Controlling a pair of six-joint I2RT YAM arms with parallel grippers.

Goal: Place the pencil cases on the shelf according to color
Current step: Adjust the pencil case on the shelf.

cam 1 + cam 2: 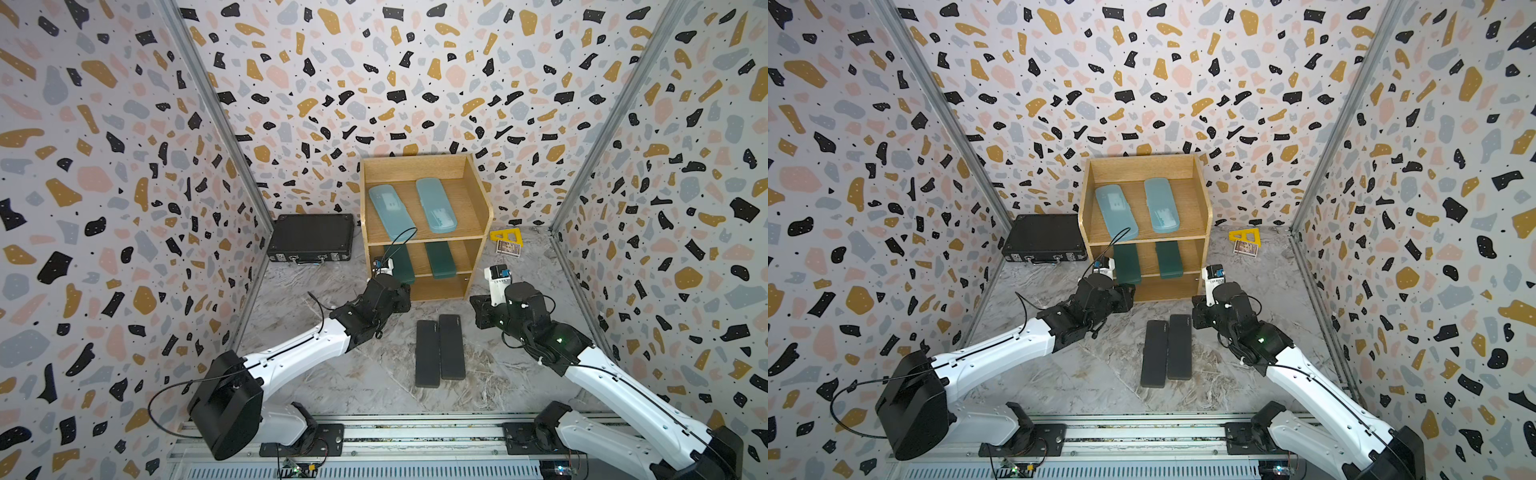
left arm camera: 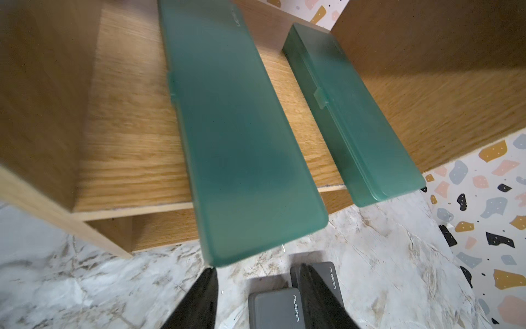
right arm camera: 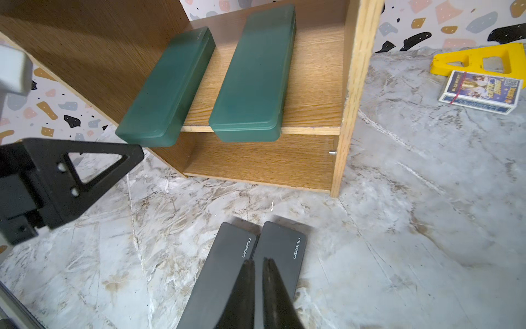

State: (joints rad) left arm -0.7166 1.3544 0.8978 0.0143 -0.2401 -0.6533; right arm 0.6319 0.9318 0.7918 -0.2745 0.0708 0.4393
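Marbled tabletop (image 1: 332, 374): briefcase (image 1: 309, 237) beside shelf (image 1: 482, 199); left claw (image 2: 257, 269) apart at overhanging green case (image 2: 242, 142), right claw (image 3: 258, 260) seemingly together.

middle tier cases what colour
The two cases are dark green, best seen in the right wrist view.

Your left wrist camera rides just behind the left pincer (image 2: 257, 267) and faces along it, very close to the middle tier of the shelf (image 2: 128, 128). Your right wrist camera looks along the right pincer (image 3: 258, 259) from further back and takes in the two lower tiers. Both wrist views share the green cases (image 2: 242, 142) ahead of the pincers and the black cases (image 3: 219, 265) below their tips. Both top views sit high behind the pincers, looking down and forward across the table (image 1: 374, 386) to the shelf beyond. They share almost the whole scene.
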